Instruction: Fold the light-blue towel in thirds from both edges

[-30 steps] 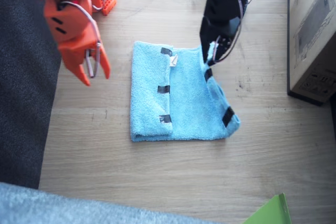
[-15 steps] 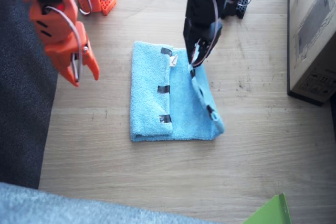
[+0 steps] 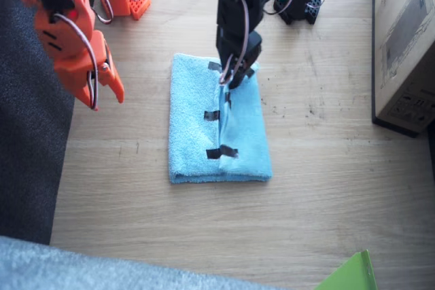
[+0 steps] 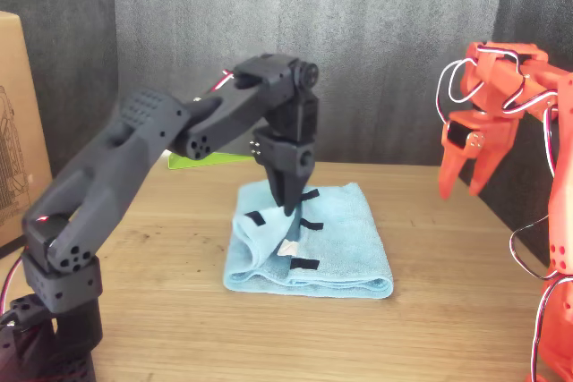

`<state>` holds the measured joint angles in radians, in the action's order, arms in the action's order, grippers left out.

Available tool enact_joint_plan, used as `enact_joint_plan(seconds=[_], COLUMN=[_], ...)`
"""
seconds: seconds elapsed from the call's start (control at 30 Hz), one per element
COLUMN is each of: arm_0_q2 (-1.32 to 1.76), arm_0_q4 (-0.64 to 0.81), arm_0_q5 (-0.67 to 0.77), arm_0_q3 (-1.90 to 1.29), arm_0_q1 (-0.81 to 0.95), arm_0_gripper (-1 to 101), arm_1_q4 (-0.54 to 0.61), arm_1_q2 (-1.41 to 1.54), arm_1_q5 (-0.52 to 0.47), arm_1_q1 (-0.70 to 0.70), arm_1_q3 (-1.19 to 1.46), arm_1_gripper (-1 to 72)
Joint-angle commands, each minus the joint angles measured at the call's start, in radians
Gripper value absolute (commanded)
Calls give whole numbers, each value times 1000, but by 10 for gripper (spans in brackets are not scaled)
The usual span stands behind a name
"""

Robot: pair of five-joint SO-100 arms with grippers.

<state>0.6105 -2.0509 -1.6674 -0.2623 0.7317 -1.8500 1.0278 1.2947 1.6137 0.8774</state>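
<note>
The light-blue towel lies on the wooden table, its two short sides folded in towards the middle, where black tape strips meet. My left gripper, the black one, is shut on the far corner of the edge it has drawn over, just above the towel. In the front view the same left gripper points straight down into the towel, with that edge still lifted in a loose loop. My right gripper, orange, hangs in the air left of the towel, jaws slightly open and empty; it also shows as the right gripper.
A cardboard box stands at the table's right edge. Dark grey fabric covers the left side, with a lighter grey strip along the front. A green sheet corner pokes in at the front right. Cables and arm bases crowd the far edge.
My left gripper has carried the towel's right-hand edge leftward over the middle, so the towel now looks narrower. My right arm has drifted slightly left and away from the towel.
</note>
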Motion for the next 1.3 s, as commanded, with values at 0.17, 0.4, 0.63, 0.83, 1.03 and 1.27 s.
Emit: enact_joint_plan(seconds=[0.17, 0.4, 0.63, 0.83, 1.03, 1.27], arm_0_q2=[98, 242, 643, 1129, 1575, 1994], arm_0_q4=[-12, -11, 264, 577, 790, 834], arm_0_q5=[-54, 14, 41, -12, -55, -60], arm_0_q3=[44, -5, -617, -1302, -1836, -2215], arm_0_q1=[11, 301, 653, 838, 954, 951], arm_0_gripper=[255, -2, 17, -2, -3, -3], arm_1_q4=[17, 155, 364, 499, 557, 630], arm_1_q2=[114, 298, 522, 664, 839, 1043], arm_1_q5=[-3, 0, -23, -74, -77, -118], arm_1_q1=[-5, -23, -46, -87, -64, -141], arm_1_q3=[37, 319, 736, 1003, 1200, 1408], arm_1_gripper=[271, 248, 282, 265, 185, 36])
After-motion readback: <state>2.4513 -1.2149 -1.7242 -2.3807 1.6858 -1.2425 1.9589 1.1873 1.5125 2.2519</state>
